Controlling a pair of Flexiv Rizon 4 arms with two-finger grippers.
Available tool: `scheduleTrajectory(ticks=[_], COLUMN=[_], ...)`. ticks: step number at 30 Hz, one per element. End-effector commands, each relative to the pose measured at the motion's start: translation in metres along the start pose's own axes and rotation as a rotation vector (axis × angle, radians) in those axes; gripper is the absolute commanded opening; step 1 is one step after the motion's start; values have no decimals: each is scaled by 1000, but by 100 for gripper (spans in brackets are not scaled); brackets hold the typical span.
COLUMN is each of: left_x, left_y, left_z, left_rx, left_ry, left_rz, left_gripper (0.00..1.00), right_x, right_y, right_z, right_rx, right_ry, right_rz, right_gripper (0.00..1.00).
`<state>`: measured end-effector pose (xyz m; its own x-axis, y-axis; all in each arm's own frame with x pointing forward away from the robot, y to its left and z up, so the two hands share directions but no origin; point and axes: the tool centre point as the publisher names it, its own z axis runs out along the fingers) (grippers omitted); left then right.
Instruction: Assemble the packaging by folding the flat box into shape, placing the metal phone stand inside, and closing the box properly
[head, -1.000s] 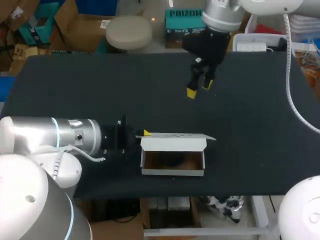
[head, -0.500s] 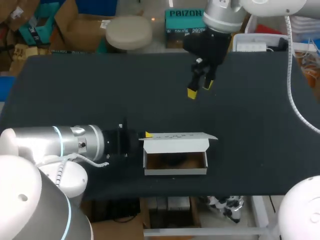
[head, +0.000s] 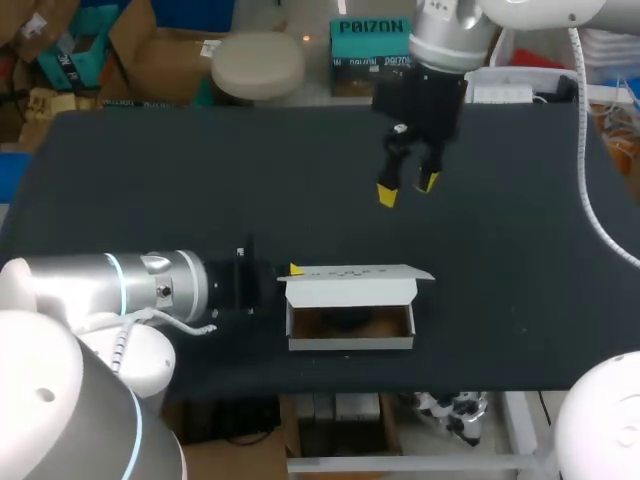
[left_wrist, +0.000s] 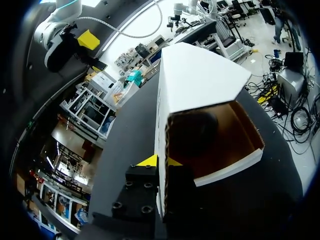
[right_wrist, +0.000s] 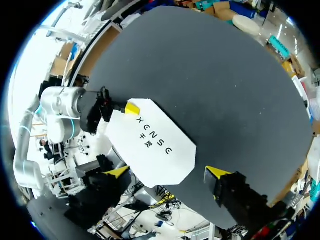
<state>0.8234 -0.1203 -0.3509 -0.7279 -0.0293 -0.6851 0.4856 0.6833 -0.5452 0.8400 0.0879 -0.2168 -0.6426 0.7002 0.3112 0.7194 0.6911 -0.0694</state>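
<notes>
Print stands on the white lid (right_wrist: 150, 161) of the box (head: 350, 343): one row of dark capital letters with two smaller characters just beside it, clear in the right wrist view. In the head view the same row shows only as tiny dark marks along the lid, too small to make out.

The head camera overlooks the whole counter (head: 150, 180); the left wrist's sits close against the box (left_wrist: 200, 85), the right wrist's looks down from afar; all show it.
</notes>
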Motion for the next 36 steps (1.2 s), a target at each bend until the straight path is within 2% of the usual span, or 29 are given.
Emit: scheduleTrajectory(ticks=[1, 5, 7, 8, 19, 23, 29, 30, 32, 36], left_x=[11, 16, 19, 20, 23, 23, 23, 23, 23, 21], left_y=[2, 1, 0, 0, -6, -8, -9, -9, -9, -11], left_z=[3, 1, 0, 0, 1, 2, 3, 3, 3, 2], left_rx=[-7, -19, -30, -23, -25, -37, -49, -50, -52, -57], left_ry=[-46, -69, -86, -89, -110, -117, -120, -120, -120, -120], left_rz=[12, 36, 53, 57, 83, 100, 123, 124, 125, 121], left_gripper=[0, 0, 0, 0, 0, 0, 0, 0, 0, 0], right_x=[0, 0, 2, 1, 1, 2, -1, -2, -3, -5], right_y=[-1, -14, -24, -27, -27, -34, -47, -48, -50, -54], right_z=[3, 10, 16, 17, 17, 20, 35, 37, 40, 46], right_rx=[129, 189, 185, 167, 167, 244, 272, 277, 267, 249], right_ry=[48, 112, 139, 126, 126, 151, 184, 200, 188, 191], right_rz=[176, 306, 311, 319, 319, 465, 517, 514, 535, 559], right_gripper=[100, 100, 100, 100, 100, 100, 100, 98, 77, 69])
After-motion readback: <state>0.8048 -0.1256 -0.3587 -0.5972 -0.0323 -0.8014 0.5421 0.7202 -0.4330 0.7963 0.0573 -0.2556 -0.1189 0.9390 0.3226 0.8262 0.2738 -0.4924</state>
